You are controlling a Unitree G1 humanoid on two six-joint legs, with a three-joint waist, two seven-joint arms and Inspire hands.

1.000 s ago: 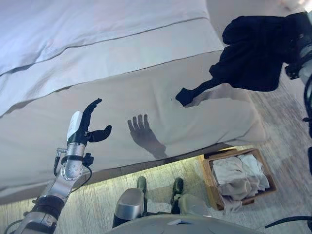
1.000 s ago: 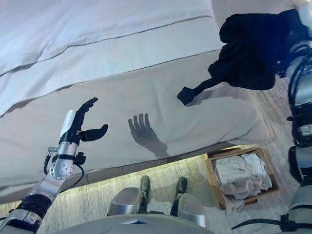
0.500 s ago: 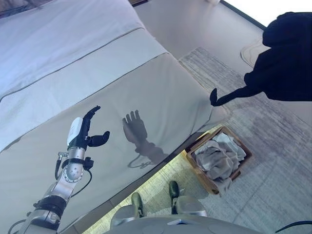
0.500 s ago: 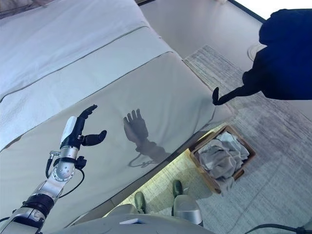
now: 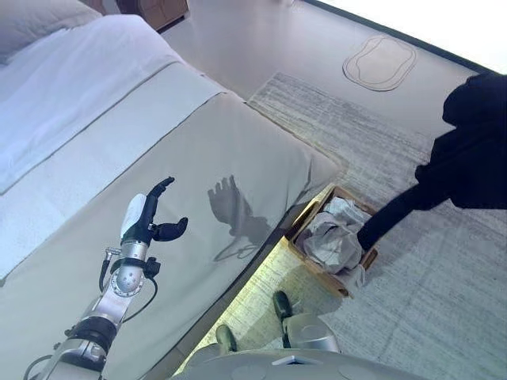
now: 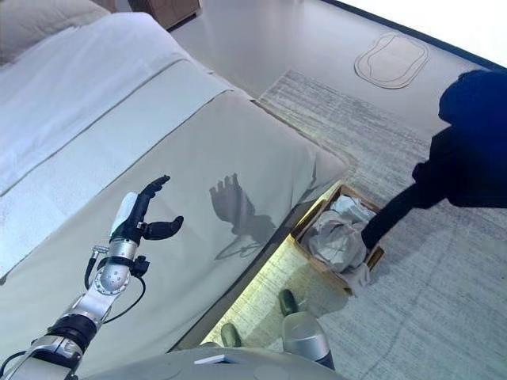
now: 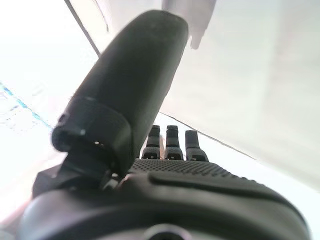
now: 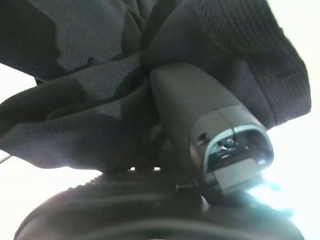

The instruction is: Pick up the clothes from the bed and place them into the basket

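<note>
A black garment (image 5: pixel 474 152) hangs bunched at the right, above the floor past the bed's corner. Its long sleeve dangles down to the right rim of the wooden basket (image 5: pixel 303 219). In the right wrist view my right hand (image 8: pixel 200 107) is shut on that black cloth (image 8: pixel 95 75), thumb pressed into the folds; in the eye views the hand is out of frame. The basket stands on the floor against the bed's corner and holds pale crumpled clothes (image 5: pixel 327 239). My left hand (image 5: pixel 147 222) is raised over the bed (image 5: pixel 206 150), open and holding nothing, as its own view (image 7: pixel 180 172) shows.
The bed has a beige cover with a white duvet (image 5: pixel 71 87) and a pillow (image 5: pixel 32 20) further up. A grey woven rug (image 5: pixel 444 301) lies under the basket. A flat oval mat (image 5: pixel 380 60) sits on the floor beyond, wooden furniture (image 5: pixel 161 9) at the back.
The whole view has swung to the right, so the camera moved. The black garment has travelled off the bed's corner, and its sleeve now hangs at the basket. My left hand keeps its pose.
</note>
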